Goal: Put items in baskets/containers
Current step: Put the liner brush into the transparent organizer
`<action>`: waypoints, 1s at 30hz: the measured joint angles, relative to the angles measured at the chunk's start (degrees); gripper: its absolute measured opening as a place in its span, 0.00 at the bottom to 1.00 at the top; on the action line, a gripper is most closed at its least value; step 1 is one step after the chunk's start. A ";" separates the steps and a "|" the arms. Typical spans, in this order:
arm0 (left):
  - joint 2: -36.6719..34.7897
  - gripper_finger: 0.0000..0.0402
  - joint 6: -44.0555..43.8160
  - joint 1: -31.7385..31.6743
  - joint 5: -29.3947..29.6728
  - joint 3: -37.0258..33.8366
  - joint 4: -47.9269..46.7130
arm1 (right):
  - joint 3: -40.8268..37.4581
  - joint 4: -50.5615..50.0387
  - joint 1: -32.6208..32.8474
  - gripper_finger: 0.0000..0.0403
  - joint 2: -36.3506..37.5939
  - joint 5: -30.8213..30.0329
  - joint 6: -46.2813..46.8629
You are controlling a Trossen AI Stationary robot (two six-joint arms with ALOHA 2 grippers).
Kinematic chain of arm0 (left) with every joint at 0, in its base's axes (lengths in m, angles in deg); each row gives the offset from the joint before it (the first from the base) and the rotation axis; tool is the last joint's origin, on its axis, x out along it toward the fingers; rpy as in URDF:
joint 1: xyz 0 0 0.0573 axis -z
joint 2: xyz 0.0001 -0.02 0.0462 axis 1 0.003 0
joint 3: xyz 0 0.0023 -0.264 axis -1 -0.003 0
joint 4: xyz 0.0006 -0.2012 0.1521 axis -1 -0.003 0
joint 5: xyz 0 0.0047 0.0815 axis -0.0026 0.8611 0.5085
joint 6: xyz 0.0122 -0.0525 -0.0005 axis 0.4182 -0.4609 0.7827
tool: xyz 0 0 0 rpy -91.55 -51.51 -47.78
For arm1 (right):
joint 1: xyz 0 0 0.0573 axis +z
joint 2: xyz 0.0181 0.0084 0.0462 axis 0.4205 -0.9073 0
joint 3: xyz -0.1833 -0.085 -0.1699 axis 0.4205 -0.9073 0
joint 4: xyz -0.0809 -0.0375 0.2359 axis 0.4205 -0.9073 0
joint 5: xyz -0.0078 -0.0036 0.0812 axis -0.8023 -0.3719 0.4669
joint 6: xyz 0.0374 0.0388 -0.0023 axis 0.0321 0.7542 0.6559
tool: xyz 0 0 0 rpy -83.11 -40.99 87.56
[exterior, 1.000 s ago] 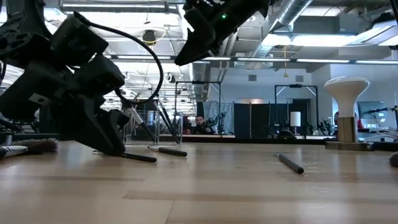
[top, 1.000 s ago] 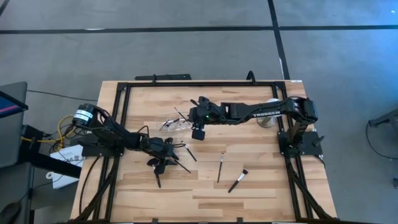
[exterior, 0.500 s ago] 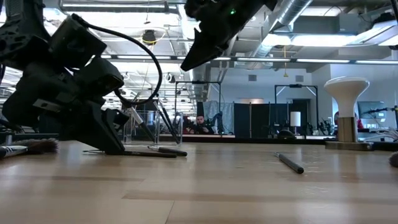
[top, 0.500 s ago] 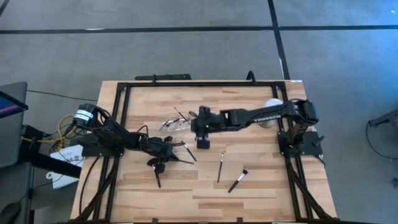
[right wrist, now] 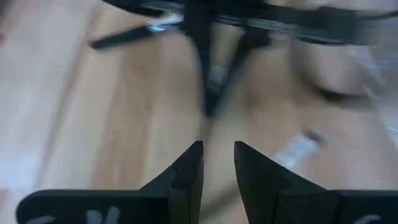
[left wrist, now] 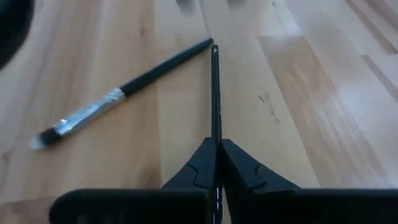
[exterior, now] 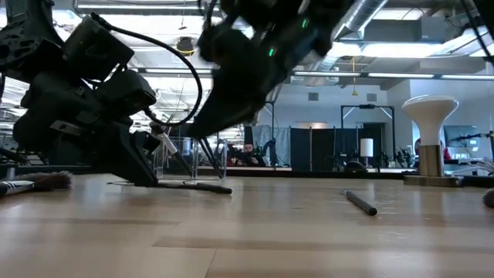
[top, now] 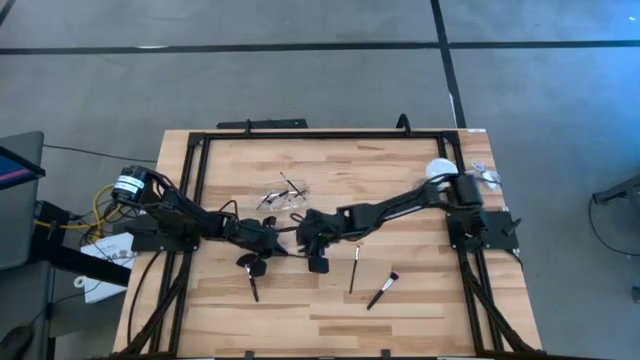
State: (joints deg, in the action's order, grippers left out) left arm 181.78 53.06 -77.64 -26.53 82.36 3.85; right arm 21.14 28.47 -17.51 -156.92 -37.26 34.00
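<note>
A slim dark brush [left wrist: 215, 93] sticks out ahead of my left gripper [left wrist: 216, 144], which is shut on it left of the table's middle [top: 283, 243]. Beside it a second brush [left wrist: 124, 90] with a silver ferrule lies flat on the wood. My right gripper [right wrist: 217, 149] is open and holds nothing; it hangs blurred just to the right of the left one [top: 316, 258]. The clear container [top: 283, 195] stands a little farther back with brushes in it. More brushes [top: 355, 266] [top: 383, 290] [top: 253, 288] lie on the near half. My left gripper pinches the slim brush's handle [left wrist: 215, 134] between its two fingertips. The fingers slant down from the table's left and lie along the brush, whose free end [left wrist: 214, 48] points away from them. The brush [exterior: 189, 184] lies about level at the table top; whether it rests there I cannot tell.
A white ball on a stand [top: 440, 170] is at the back right, seen in the low view too [exterior: 431, 139]. A black frame [top: 300, 132] runs along the table's edges. A fluffy brush head [exterior: 38, 183] lies at the left. Bare wood lies toward the near edge.
My left gripper has shut on the slim brush, which has turned to lie in line with the fingers. My right gripper has swung from beside the container toward the near edge, coming down close to my left gripper.
</note>
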 joint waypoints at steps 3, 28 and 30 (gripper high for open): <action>-0.20 0.03 0.00 0.02 -0.09 0.07 0.68 | 0.21 6.81 -0.42 0.20 -4.07 7.02 0.44; -0.26 0.03 -0.02 0.02 1.99 0.44 1.48 | 2.80 3.33 -2.23 0.15 -9.15 5.71 -0.11; -0.26 0.03 -0.12 0.02 2.09 0.44 1.48 | 2.78 3.27 -2.36 0.09 -9.15 5.65 -0.08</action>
State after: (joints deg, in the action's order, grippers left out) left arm 181.53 52.94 -77.62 -24.44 82.80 5.33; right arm 23.92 31.75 -19.87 -166.07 -31.60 33.91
